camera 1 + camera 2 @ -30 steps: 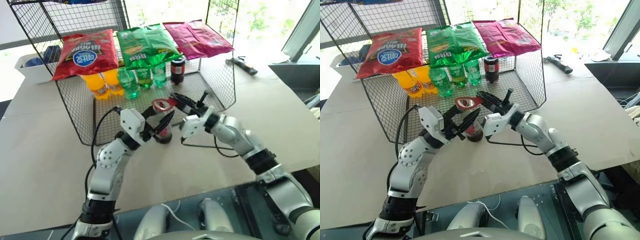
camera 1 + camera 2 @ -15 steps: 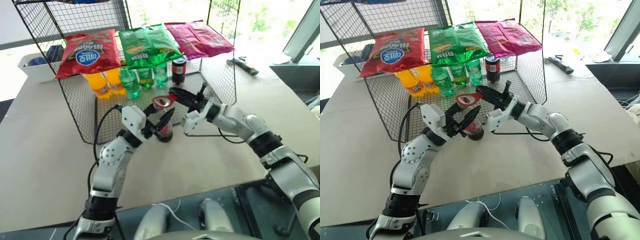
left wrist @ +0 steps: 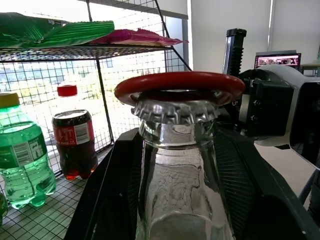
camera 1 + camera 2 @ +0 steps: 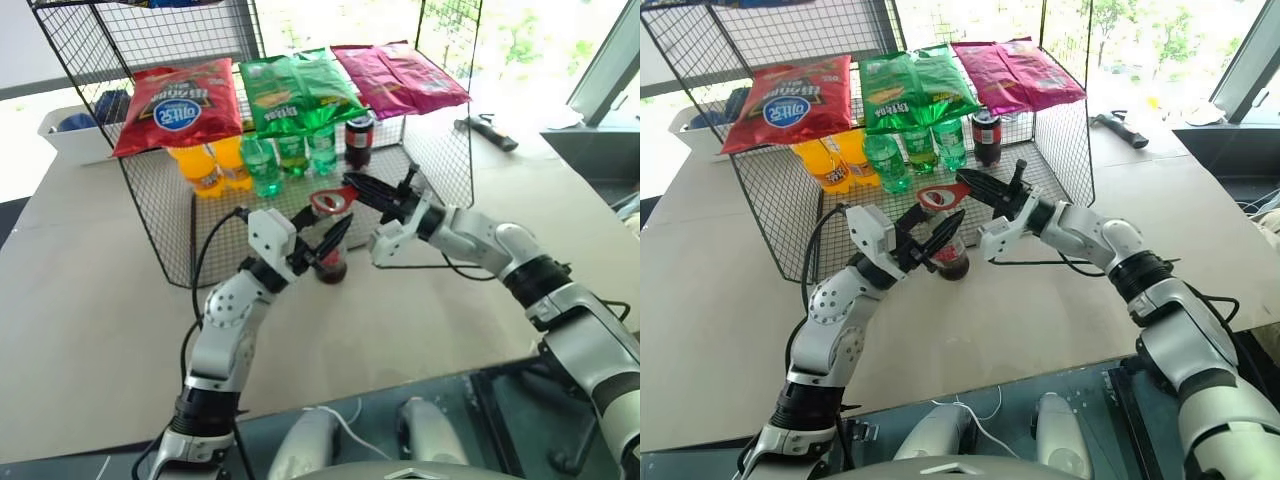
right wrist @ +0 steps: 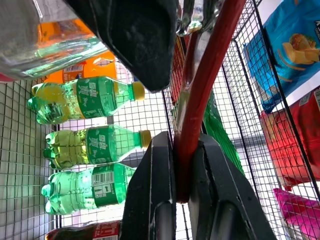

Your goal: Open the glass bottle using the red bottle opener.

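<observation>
Daylit desk [image 4: 90,300]: left tool [image 4: 318,240] clamps the glass bottle [image 4: 331,262]; right tool [image 4: 372,191], from 3 o'clock, grips the red bottle opener [image 4: 332,200], whose ring has settled over the cap [image 3: 176,111], so prying appears next.

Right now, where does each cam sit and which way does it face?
Head stereo pair: on the head, facing forward and down at table, wire rack, both arms.
Left wrist: along left gripper fingers at the glass bottle, cap under the red bottle opener.
Right wrist: along right gripper fingers clamped on opener handle.
Shared: wrist views both show the opener and green bottles.
</observation>
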